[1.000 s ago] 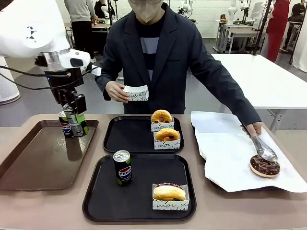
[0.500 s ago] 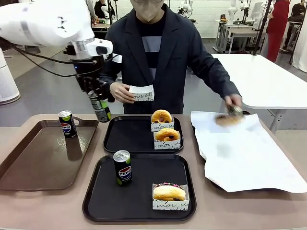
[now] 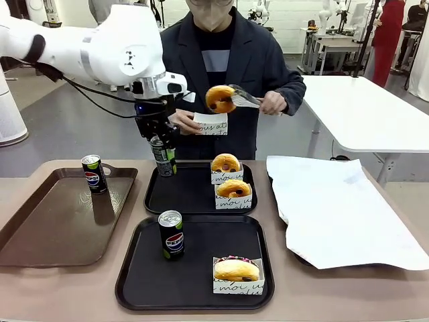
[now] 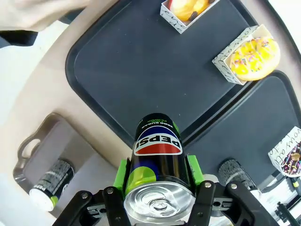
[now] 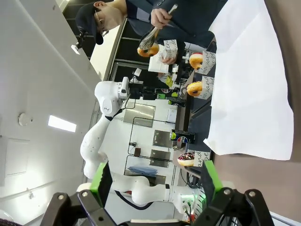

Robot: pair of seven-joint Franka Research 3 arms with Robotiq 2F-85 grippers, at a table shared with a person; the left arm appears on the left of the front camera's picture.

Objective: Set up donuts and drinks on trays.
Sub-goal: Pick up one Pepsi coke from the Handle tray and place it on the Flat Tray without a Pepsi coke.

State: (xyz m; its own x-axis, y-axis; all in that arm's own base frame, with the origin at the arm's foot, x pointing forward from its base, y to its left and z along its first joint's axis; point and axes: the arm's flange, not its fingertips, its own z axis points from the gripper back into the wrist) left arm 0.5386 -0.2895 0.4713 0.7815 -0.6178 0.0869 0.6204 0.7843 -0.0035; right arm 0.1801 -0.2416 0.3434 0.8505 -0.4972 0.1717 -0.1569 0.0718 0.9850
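Left gripper [image 4: 157, 200] | clamps Pepsi can [image 4: 158, 162] | above far black tray [image 4: 127, 70]

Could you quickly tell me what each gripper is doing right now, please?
Left gripper: closed on a Pepsi can, held above the far black tray.
Right gripper: open, holding nothing.

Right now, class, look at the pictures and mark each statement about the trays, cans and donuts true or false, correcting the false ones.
1. The left hand grips a Pepsi can. True.
2. The far black tray holds three donuts. False: two sleeved donuts.
3. A can stands on the near black tray. True.
4. The brown tray has two cans. False: one can.
5. The person's tongs hold a donut. True.
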